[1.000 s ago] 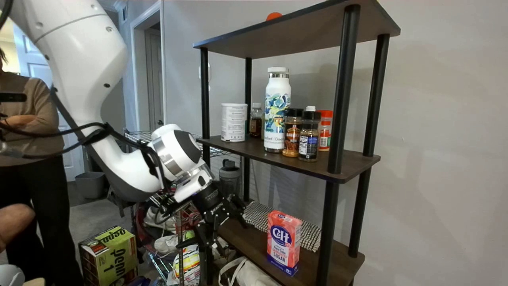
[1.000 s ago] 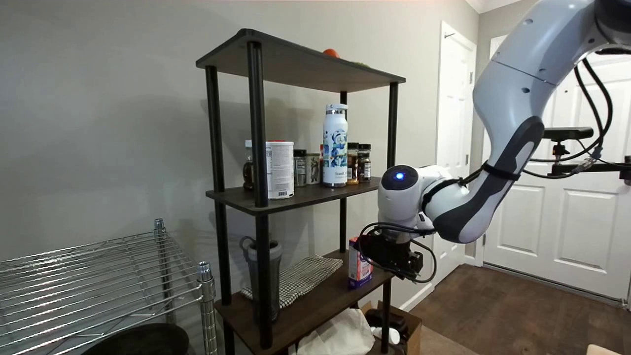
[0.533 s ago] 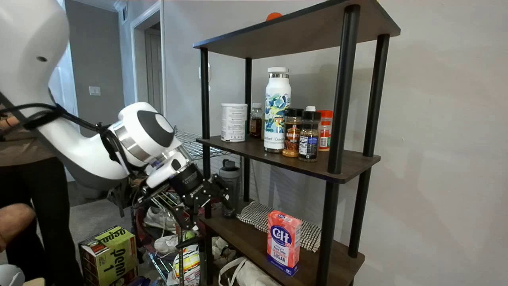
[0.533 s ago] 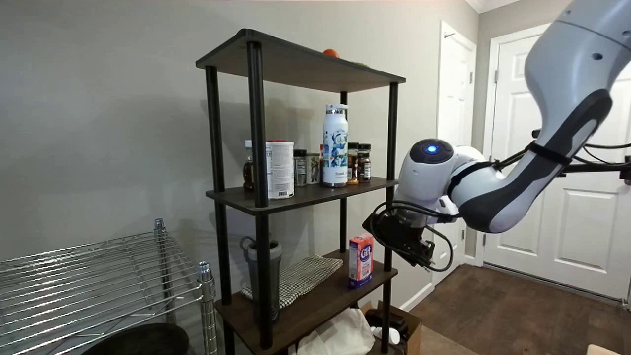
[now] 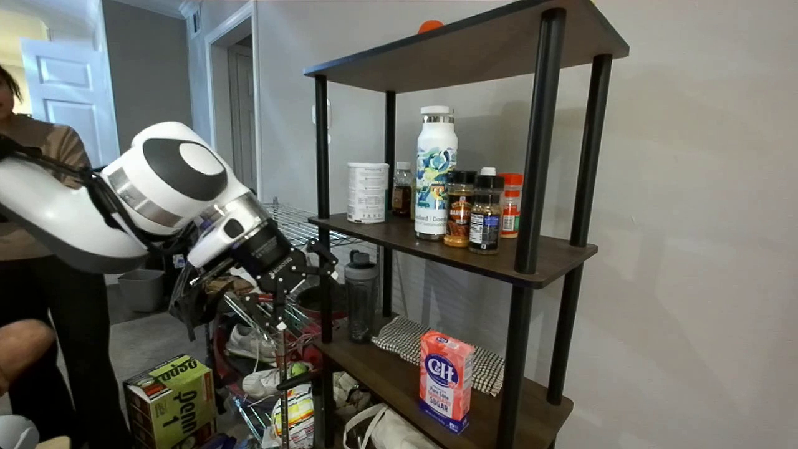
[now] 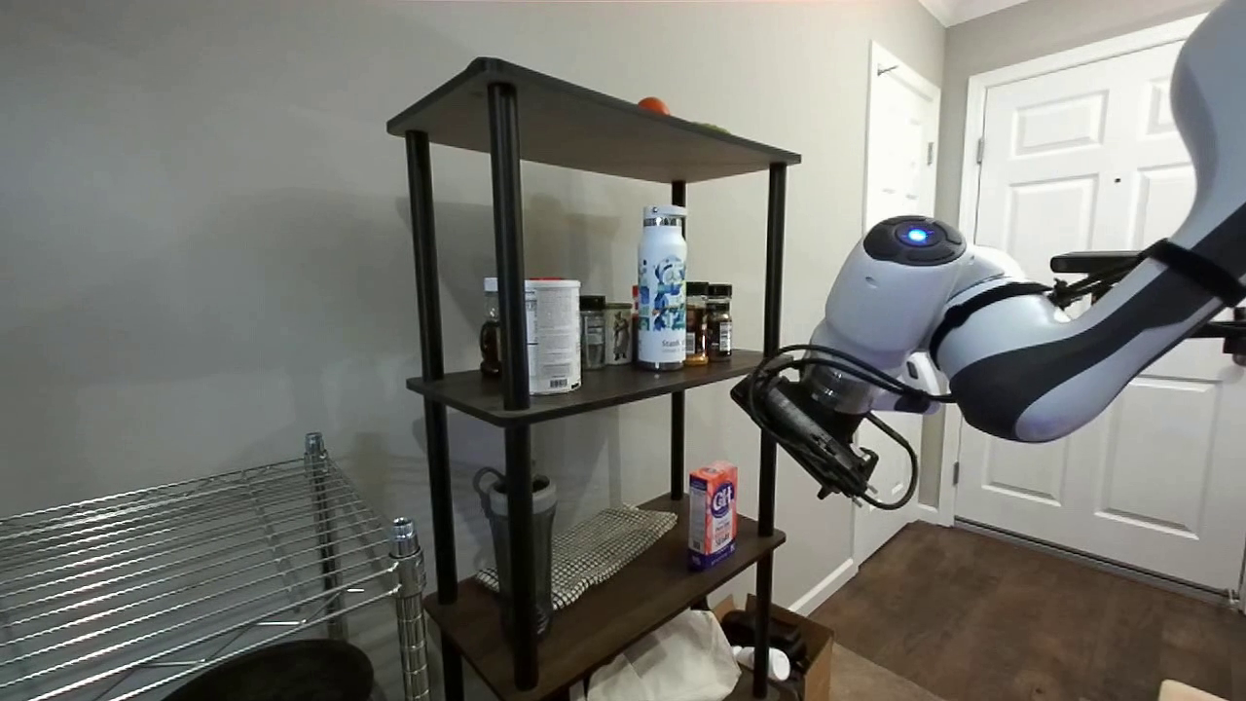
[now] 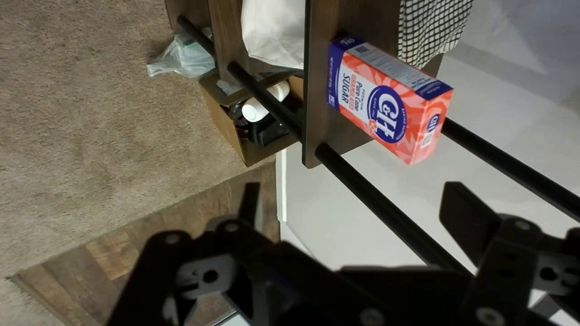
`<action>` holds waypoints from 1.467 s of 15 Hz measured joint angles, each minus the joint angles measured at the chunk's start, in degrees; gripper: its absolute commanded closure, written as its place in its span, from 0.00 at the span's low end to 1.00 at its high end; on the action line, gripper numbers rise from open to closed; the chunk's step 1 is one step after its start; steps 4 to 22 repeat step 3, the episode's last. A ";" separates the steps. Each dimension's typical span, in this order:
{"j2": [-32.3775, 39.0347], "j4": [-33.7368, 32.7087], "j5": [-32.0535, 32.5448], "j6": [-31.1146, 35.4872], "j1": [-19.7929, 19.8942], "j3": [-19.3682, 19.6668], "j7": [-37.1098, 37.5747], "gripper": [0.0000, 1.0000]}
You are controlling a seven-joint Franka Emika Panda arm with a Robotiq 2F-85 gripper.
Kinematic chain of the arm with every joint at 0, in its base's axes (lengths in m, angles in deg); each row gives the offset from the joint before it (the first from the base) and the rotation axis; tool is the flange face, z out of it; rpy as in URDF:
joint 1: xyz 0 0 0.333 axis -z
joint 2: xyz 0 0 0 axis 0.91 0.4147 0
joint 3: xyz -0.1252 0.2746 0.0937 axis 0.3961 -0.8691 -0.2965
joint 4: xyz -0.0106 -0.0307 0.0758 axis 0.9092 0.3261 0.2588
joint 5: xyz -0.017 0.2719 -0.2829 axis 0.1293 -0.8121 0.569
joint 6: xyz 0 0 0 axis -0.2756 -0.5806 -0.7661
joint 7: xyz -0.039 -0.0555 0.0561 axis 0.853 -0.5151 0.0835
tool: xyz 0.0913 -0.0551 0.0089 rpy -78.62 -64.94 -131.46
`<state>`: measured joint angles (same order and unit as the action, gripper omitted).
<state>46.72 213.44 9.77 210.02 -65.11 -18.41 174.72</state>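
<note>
Black two-finger gripper (image 7: pixel 353 203): drawn back and upward from the dark-brown wooden lower shelf (image 5: pixel 386 374); jaws spread, nothing held.
Red-and-blue cardboard sugar carton (image 7: pixel 385 99): unmoved, upright on that shelf, standing free.
Black-and-white checked cloth (image 6: pixel 613 550): toward the shelf rear.
Grey plastic shaker bottle (image 5: pixel 361 305): opposite end.
Black tubular post (image 7: pixel 380 202): front corner beside the carton; restricts side access.

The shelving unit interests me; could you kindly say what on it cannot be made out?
C&H sugar box: back turned away in every view.
Orange-red object: base hidden by the top shelf in both exterior views.
Green item: barely shows above that shelf's edge, in an exterior view.
</note>
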 measured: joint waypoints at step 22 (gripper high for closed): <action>-0.09 -0.49 -0.50 0.00 0.01 -0.24 0.00 0.00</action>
